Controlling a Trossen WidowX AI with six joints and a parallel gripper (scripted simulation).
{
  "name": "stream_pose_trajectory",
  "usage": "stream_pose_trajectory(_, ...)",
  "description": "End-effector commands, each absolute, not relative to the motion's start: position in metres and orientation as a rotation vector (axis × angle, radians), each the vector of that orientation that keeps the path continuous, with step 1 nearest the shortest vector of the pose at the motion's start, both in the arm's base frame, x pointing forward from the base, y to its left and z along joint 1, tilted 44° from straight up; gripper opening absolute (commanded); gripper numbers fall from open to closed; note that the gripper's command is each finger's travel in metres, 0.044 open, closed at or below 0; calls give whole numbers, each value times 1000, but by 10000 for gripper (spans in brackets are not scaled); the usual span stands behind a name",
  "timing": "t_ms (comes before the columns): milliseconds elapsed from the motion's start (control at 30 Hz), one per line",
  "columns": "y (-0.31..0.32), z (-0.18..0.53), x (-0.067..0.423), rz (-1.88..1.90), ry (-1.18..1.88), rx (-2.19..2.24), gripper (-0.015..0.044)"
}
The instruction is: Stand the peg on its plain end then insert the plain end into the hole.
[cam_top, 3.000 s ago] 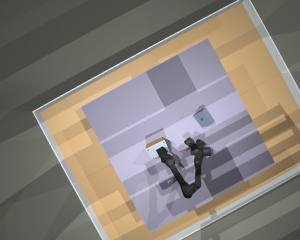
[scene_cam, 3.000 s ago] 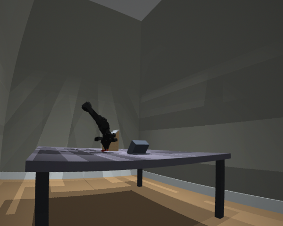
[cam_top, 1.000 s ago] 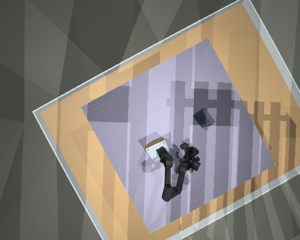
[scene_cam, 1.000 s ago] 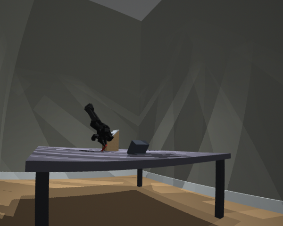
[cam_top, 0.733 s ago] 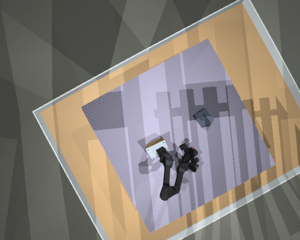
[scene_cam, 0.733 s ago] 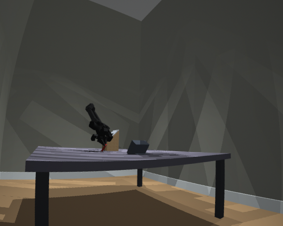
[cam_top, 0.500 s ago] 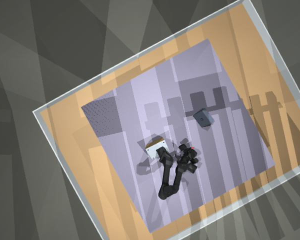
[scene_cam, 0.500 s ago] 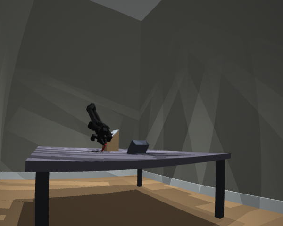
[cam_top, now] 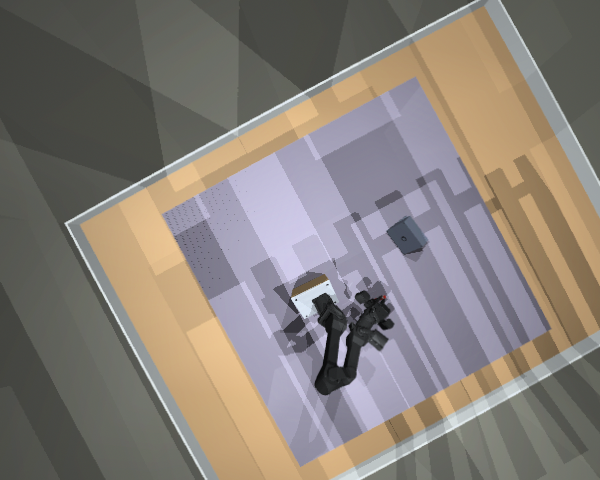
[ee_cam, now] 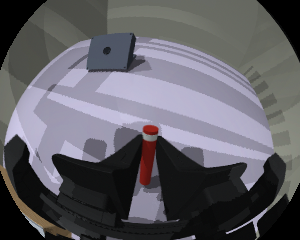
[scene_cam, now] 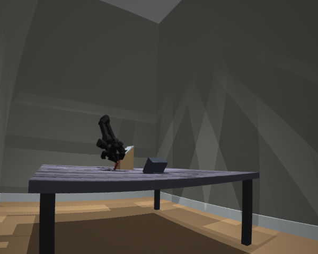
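The red peg [cam_top: 383, 297] [scene_cam: 116, 165] [ee_cam: 147, 162] has a white band near its upper end. My gripper [scene_cam: 117, 161] [ee_cam: 149, 139] is shut on the peg close to the band. The peg is tilted in the exterior view, with its plain end down at or just above the table; contact is too small to tell. The sloped panel [cam_top: 413, 239] [scene_cam: 155, 166] [ee_cam: 121, 54] is a dark blue-grey block with one round hole [cam_top: 403, 238] [ee_cam: 106, 50] in its face. It stands apart from the peg, ahead of the gripper in the wrist view. The hole is empty.
The arm is mounted on a wooden block with a white sloped top [cam_top: 303, 305] [scene_cam: 129, 148], beside the gripper. The purple-grey table [cam_top: 362, 206] [scene_cam: 142, 184] carries all of this. Dark shadows lie across its top around the arm and the panel.
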State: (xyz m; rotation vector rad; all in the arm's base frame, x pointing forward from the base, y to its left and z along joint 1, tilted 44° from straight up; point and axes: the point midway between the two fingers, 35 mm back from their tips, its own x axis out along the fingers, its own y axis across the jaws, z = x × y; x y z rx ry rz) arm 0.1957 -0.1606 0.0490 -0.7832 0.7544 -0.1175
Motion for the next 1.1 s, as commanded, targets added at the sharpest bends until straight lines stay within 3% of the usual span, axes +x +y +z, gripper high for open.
stream_pose_trajectory(0, -159, 47, 192, -98, 725, -785, 50)
stream_pose_trajectory(1067, -160, 50, 170, 13, 463, -780, 50)
